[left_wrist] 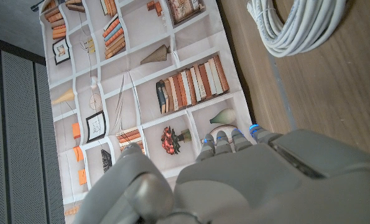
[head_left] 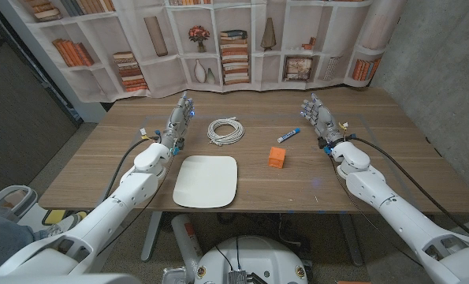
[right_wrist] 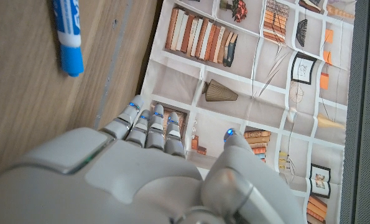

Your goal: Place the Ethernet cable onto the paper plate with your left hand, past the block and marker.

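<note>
Nothing done yet, judging by the layout: coiled white Ethernet cable (head_left: 225,130) lying loose on the wooden table (head_left: 392,158), just beyond the far edge of the white rounded-square paper plate (head_left: 206,181) and apart from it, with bare wood between. Plate carrying nothing. Left robot hand (head_left: 179,118) standing to the left of the cable, near it but not touching, fingers apart and stretched out toward the far side of the table, gripping nothing; same coil visible in the left wrist view (left_wrist: 296,25), off to the side of the fingers (left_wrist: 234,138). Right robot hand (head_left: 319,118) well to the right of the cable, likewise spread and holding nothing. Small orange cube block (head_left: 277,157) sitting to the right of the cable and a little nearer, beside the plate's right edge but apart from it; blue-and-white marker (head_left: 288,135) lying right of the cable too, seen close in the right wrist view (right_wrist: 68,34). Left to do, by this reading: the whole job — reach across to the coil, close on it, lift it clear, carry it toward the plate and set it down there, all with the left side.
</note>
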